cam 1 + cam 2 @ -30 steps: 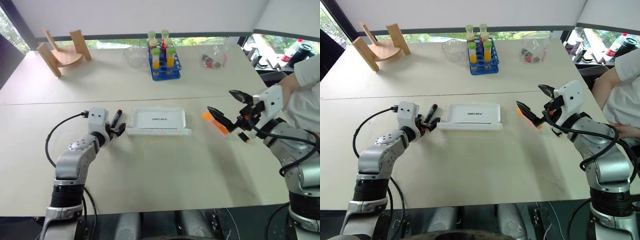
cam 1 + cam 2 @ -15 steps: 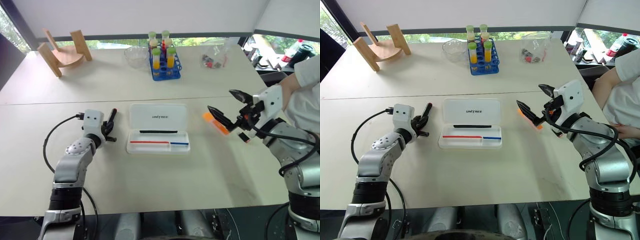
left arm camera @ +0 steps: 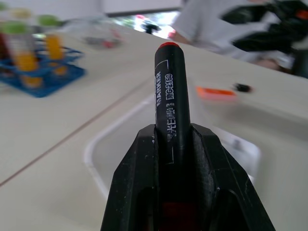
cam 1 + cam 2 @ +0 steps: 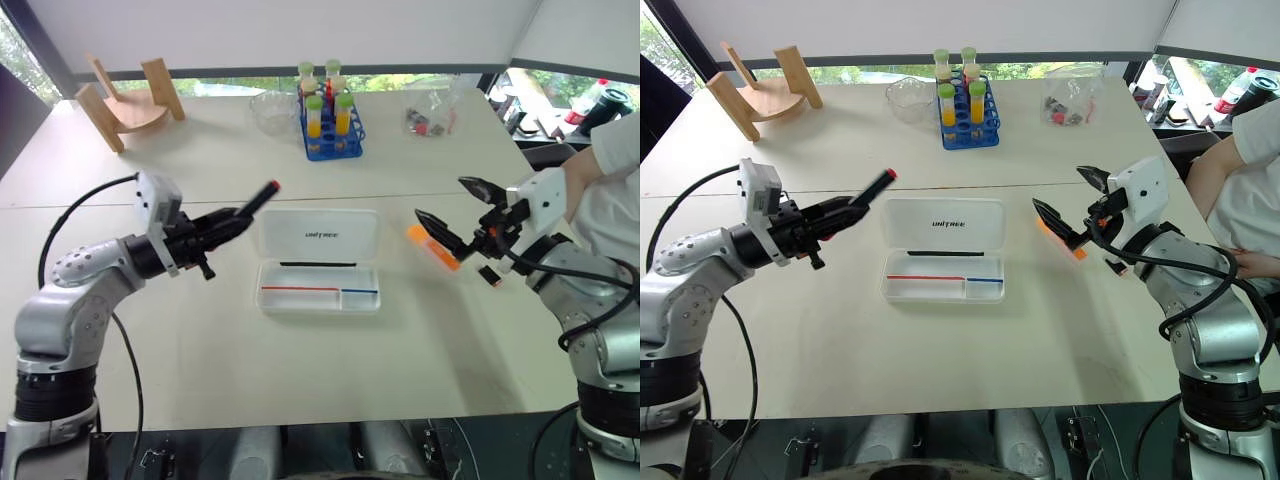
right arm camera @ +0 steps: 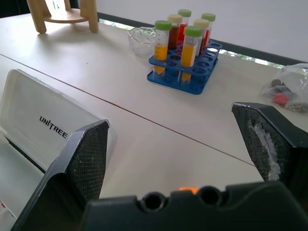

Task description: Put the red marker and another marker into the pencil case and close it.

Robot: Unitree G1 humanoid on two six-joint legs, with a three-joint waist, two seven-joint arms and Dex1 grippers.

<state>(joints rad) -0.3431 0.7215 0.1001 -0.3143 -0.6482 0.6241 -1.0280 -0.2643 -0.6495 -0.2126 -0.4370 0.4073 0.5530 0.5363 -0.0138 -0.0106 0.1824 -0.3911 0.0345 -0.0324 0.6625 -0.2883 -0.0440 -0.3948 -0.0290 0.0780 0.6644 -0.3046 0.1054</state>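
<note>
Note, at the far left of the counter point(image 4: 300, 400), one wooden stand point(image 4: 125, 100); it plays no part in the task.

Next, check the left end effector point(image 4: 222, 226). It is clamped on the red marker point(image 4: 250, 203), gripping the dark barrel near its cap so that the red rear end projects toward the pencil case point(image 4: 320, 262). The marker is raised clear of the counter and roughly level, just left of the case; this attitude suits laying it lengthwise into the tray.

The pencil case lies open at centre, its lid folded flat away from you, which leaves the tray clear for loading. Count no pens in the tray: the red and blue lines are strips of the case itself.

Behind the case, count one clear bowl point(image 4: 272, 110), one blue tube rack point(image 4: 330, 125) holding six capped tubes as far as can be seen, and one clear bag point(image 4: 430, 115) of small items.

Further right, the orange highlighter point(image 4: 432, 247) rests on the counter, well apart from the case, with one small black block point(image 4: 490, 275) near it.

The right end effector point(image 4: 462, 215) hovers above the highlighter with jaws spread wide and nothing between them, positioned for a descent onto it. A person's white sleeve point(image 4: 615, 150) shows at the right edge.
</note>
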